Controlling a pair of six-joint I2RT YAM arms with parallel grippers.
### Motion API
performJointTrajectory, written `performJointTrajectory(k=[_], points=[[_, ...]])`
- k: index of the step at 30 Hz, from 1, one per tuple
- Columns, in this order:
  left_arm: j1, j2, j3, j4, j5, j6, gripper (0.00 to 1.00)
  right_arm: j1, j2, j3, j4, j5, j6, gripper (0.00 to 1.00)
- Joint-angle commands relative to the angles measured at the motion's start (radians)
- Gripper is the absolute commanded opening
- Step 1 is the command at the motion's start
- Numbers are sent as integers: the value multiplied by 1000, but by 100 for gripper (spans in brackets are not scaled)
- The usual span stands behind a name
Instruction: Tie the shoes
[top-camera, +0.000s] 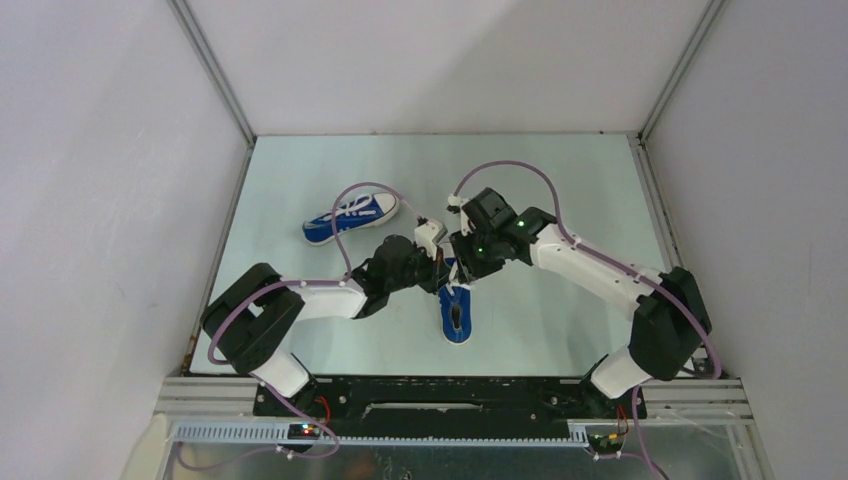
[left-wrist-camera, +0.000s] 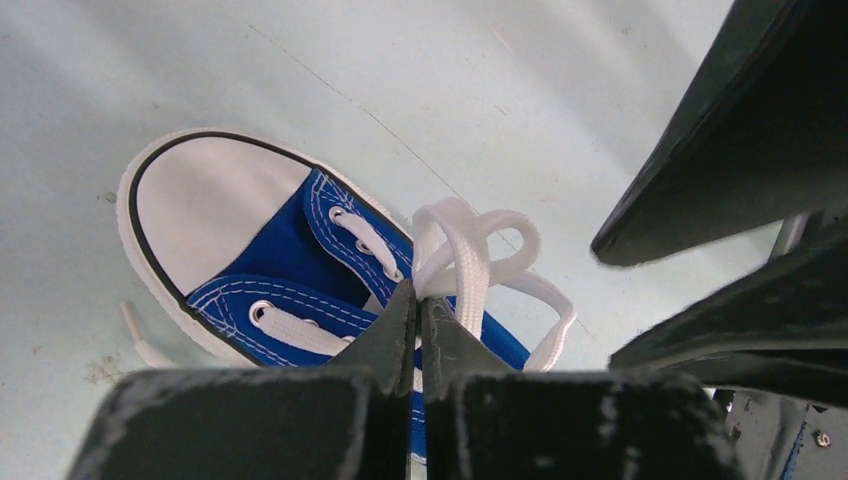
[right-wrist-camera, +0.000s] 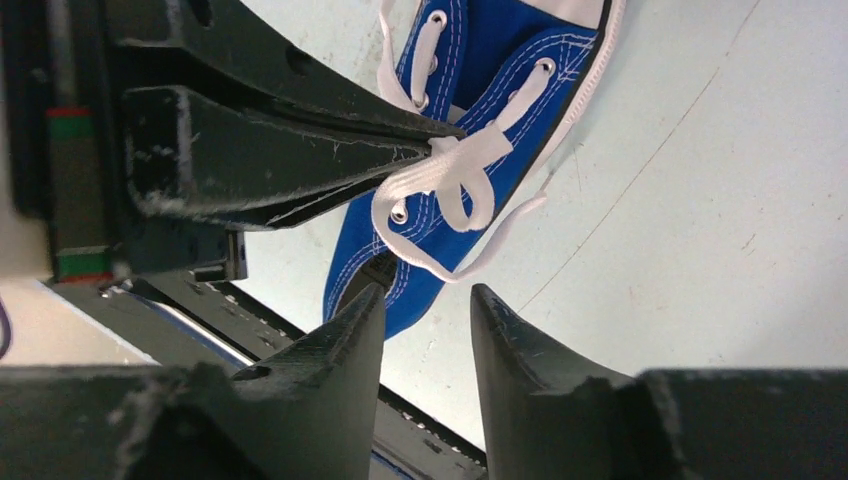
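From above, the near shoe (top-camera: 456, 322) shows only its heel — left tool (top-camera: 443, 272) and right tool (top-camera: 462, 275) hide its laces (left-wrist-camera: 465, 270).

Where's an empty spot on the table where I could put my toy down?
The far right is bare table, beyond the right arm. So is the far strip behind the far shoe. The middle is crowded: the left tool, pinching a lace, and the right tool meet over the near shoe.
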Motion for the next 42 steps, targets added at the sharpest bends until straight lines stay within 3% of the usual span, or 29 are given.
performJointTrajectory(k=[1, 16, 27, 32, 36, 42], points=[[8, -20, -10, 41, 12, -10, 0, -42, -102, -19, 77, -12, -6, 42], [7, -47, -43, 75, -18, -12, 0, -137, -149, -215, 377, -242, 21, 54], [7, -43, -54, 102, -16, -18, 0, -101, -159, -371, 545, -223, 58, 56], [7, -38, -52, 106, -9, -16, 0, -147, -223, -437, 647, -248, 91, 57], [7, -40, -53, 107, -9, -14, 0, -182, -236, -439, 690, -274, 107, 66], [6, -44, -61, 117, -8, -14, 0, -220, -199, -439, 796, -340, 117, 64]])
